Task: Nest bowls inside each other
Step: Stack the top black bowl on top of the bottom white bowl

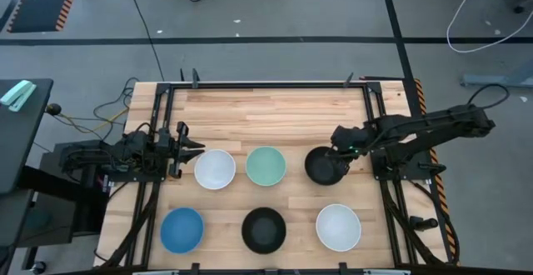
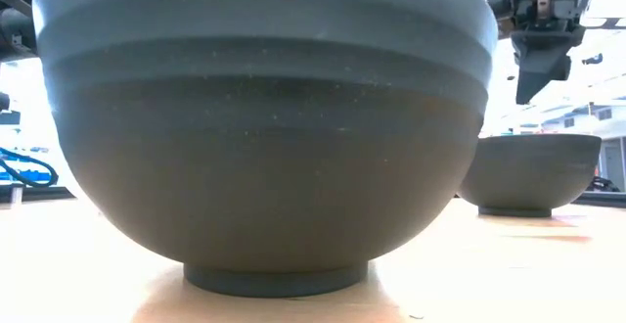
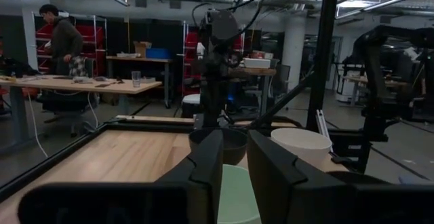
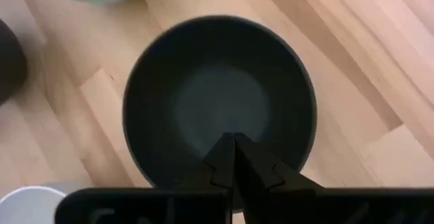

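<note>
Six bowls point(image 1: 266, 166) dot the wooden table point(image 1: 275, 112).

Six small round plain bowls on the wooden table, none nested: two white point(image 1: 215, 168) point(image 1: 338, 227), two black point(image 1: 323, 166) point(image 1: 263, 229), one mint green point(image 1: 266, 165), one blue point(image 1: 181, 229). Two dark robot arms, each with one two-finger gripper: left gripper point(image 1: 190, 150), right gripper point(image 1: 340, 148)

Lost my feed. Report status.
Right gripper shut above round black bowl. Left gripper waits beside round white bowl. No bowls nested.
</note>
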Tool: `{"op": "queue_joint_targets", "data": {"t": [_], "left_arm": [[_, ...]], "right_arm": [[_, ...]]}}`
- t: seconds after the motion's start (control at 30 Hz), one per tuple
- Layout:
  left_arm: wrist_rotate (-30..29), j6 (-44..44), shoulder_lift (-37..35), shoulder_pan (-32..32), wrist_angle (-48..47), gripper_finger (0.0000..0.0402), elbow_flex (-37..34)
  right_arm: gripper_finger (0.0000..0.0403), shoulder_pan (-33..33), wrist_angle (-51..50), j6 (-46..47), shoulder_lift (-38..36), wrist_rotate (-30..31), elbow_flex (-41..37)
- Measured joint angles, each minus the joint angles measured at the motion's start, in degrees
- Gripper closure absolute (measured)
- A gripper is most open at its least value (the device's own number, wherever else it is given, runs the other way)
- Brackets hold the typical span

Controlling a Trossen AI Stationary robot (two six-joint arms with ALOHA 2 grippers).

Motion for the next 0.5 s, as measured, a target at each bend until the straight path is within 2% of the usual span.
{"op": "queue_joint_targets", "data": {"t": [0.23, 0.5], "left_arm": [[0.0, 0.0, 0.0, 0.0, 0.0, 0.032, 0.0], [0.0, 0.1, 0.0, 0.0, 0.0, 0.0325, 0.0]], "right_arm": [[0.0384, 0.0, -6.0, 4.7, 2.0, 0.0, 0.0], [0.0384, 0.0, -6.4, 4.8, 5.9, 0.0, -0.1]]}}
